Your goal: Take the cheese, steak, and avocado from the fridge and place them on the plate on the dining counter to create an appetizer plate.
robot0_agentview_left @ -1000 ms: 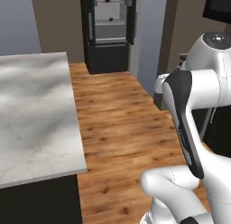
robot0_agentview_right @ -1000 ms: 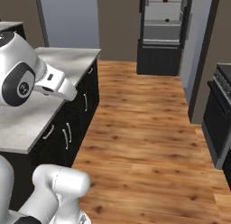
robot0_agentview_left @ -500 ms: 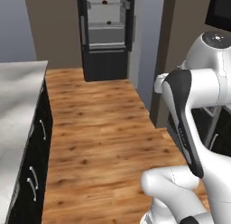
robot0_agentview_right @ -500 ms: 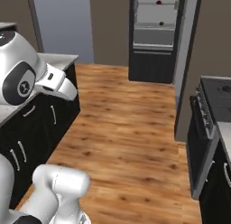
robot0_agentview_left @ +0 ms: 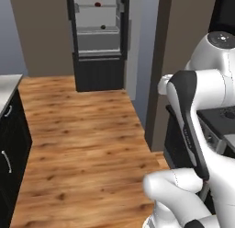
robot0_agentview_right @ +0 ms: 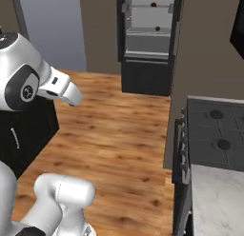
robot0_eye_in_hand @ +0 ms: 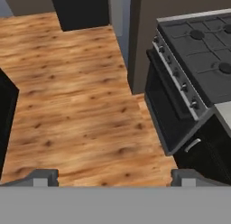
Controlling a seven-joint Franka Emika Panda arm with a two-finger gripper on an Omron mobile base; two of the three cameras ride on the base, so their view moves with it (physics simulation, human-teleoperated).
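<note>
The fridge [robot0_agentview_left: 98, 38] stands open at the far end of the wooden floor, black-framed with pale shelves inside; it is also in the right base view [robot0_agentview_right: 148, 40], and its black foot [robot0_eye_in_hand: 81, 11] tops the hand view. A small reddish lump, the steak [robot0_agentview_left: 97, 4], lies on an upper shelf [robot0_agentview_right: 153, 4]. One shelf down sits a darker round thing, likely the avocado [robot0_agentview_left: 103, 26] [robot0_agentview_right: 157, 28]. The cheese, the plate and the dining counter are out of view. My gripper [robot0_eye_in_hand: 115, 178] hangs open over the floor, far from the fridge, with nothing between its fingertips [robot0_eye_in_hand: 43, 175].
A black stove [robot0_agentview_right: 214, 135] with an oven door [robot0_eye_in_hand: 171, 101] stands on the right beside a brown wall [robot0_agentview_left: 183, 52]. A black-fronted counter [robot0_agentview_left: 9, 126] lies on the left. Bare wooden floor [robot0_agentview_left: 82, 130] runs between them up to the fridge.
The whole picture has shifted as the base moved: the left counter has slid almost out of view, the stove has come in on the right, and the fridge looks nearer. The gripper stays open.
</note>
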